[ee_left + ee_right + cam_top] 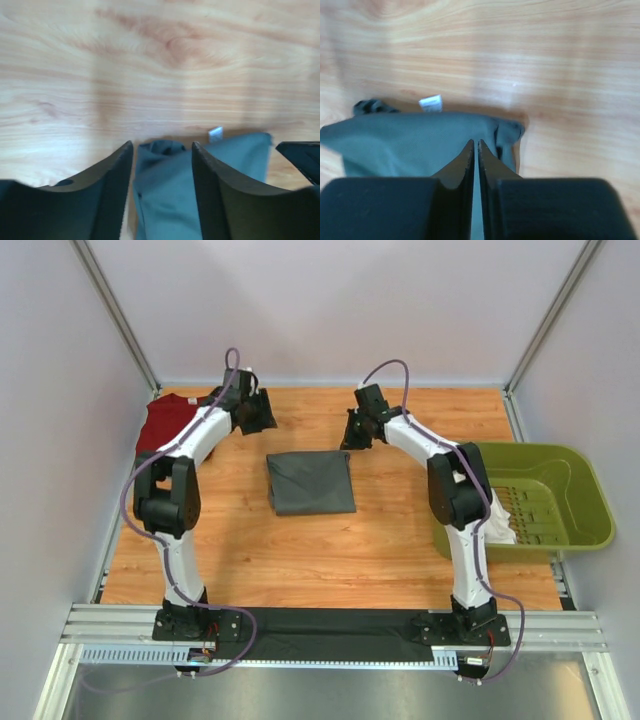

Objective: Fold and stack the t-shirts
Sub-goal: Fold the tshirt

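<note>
Folded flat mid table (pixel 300 550): grey tee (pixel 311 483). Lying in the far-left corner, well apart: red tee (pixel 165 423). Above the grey tee's far-left edge: left gripper (pixel 162 147), fingers spread, nothing between. Over its far-right corner: right gripper (pixel 475 142), fingers pressed almost together, pinching nothing visible. At right: basket (pixel 590 500).
</note>
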